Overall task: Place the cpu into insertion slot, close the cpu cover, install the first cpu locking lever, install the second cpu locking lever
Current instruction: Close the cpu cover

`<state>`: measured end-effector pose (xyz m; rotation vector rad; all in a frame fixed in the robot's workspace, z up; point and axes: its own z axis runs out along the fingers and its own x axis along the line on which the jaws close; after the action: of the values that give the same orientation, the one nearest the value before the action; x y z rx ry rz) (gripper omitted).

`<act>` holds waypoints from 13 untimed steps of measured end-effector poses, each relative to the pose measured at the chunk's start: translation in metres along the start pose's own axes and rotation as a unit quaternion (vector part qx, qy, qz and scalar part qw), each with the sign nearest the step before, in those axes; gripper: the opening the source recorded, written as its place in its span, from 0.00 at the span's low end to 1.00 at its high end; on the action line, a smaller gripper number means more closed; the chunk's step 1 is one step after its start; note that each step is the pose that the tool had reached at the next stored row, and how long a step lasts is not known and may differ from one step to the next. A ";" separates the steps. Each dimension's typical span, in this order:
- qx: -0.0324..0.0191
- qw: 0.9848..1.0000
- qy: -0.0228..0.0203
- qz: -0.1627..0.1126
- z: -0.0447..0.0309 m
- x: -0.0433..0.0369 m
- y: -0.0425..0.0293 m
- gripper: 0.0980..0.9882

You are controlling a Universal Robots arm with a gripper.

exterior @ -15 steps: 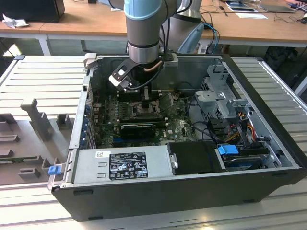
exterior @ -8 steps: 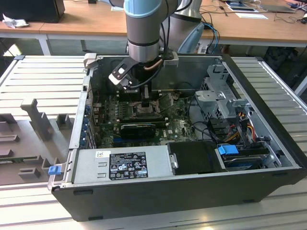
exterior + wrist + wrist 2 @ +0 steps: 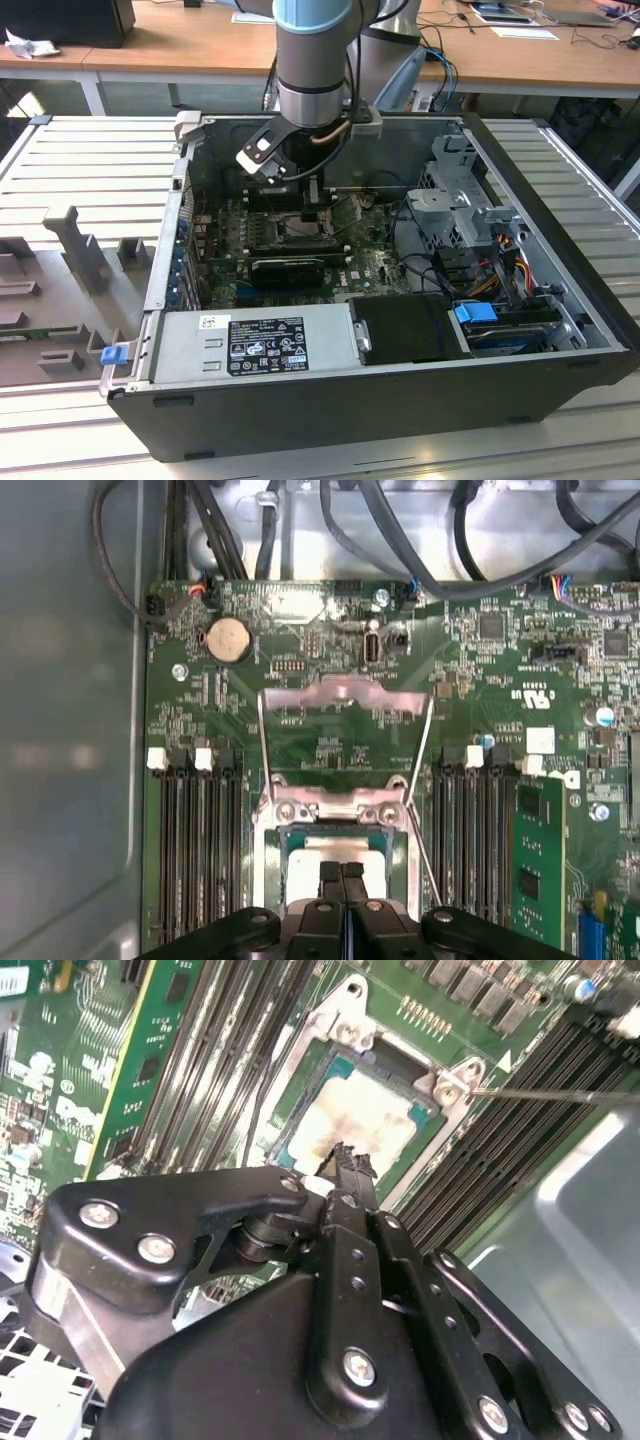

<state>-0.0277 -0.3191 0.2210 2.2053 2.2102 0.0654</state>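
While the exterior view takes in the whole open black computer case on the ribbed grey table, with the arm's black claw hanging over the green circuit board, both wrist views look closer. There the claw's tips are pressed together, gripping nothing, over the small square silver-topped cpu, which lies in the silver-framed insertion slot. In the first wrist view the thin silvery cpu cover stands upright, open.

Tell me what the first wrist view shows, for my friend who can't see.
The black gripper, jaws shut, hangs right over the silver cpu lying in its insertion slot on a green circuit board. The cpu cover stands open beyond the slot, with dark memory slots on both sides.
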 end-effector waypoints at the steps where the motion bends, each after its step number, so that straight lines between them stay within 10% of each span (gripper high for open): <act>1: 0.002 1.000 0.000 0.000 -0.0001 -0.0001 0.0007 0.01; 13: 0.003 1.000 0.001 0.001 -0.0131 0.0002 0.0076 0.01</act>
<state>-0.0208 -0.3191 0.2344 2.2104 2.2129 0.0609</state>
